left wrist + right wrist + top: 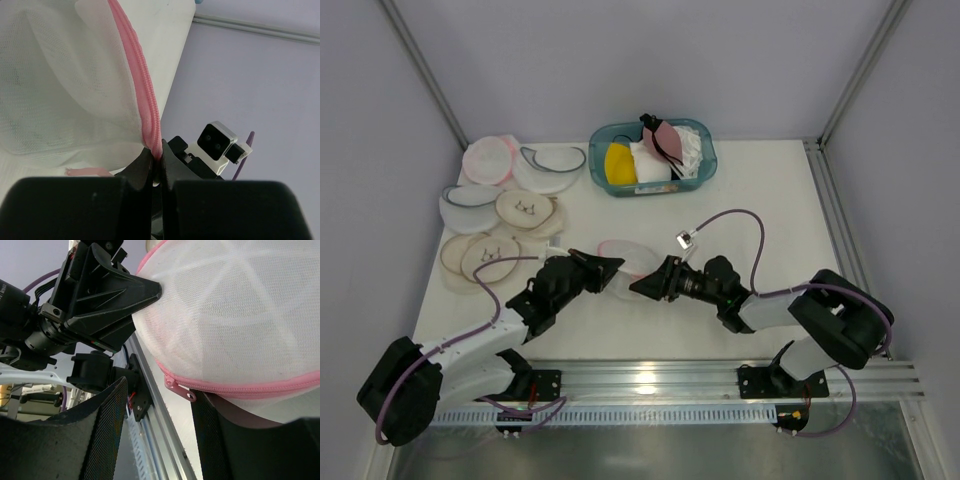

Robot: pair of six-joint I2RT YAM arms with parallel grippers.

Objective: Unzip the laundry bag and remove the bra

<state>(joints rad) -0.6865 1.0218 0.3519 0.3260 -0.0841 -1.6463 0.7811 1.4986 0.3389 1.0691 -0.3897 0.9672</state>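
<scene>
The laundry bag (624, 254), white mesh with a pink zipper rim, is held up between my two grippers at the table's middle. My left gripper (618, 265) is shut on the pink zipper rim (150, 112); its tips (156, 156) pinch the rim's edge, with the mesh (60, 90) to the left. My right gripper (162, 392) is open under the bag (240, 315). The pink zipper pull (180, 389) hangs between its fingers, close to the right finger (225, 440). The zipper looks closed there. The bra is hidden; I cannot make it out through the mesh.
A teal basket (704, 172) at the back holds a yellow bra (618, 163) and a mauve bra (670, 140). Navy-trimmed pouches (555, 165), a pinker round pouch (488, 155) and beige pads (485, 255) lie at the left. A metal rail (650, 380) runs along the near edge.
</scene>
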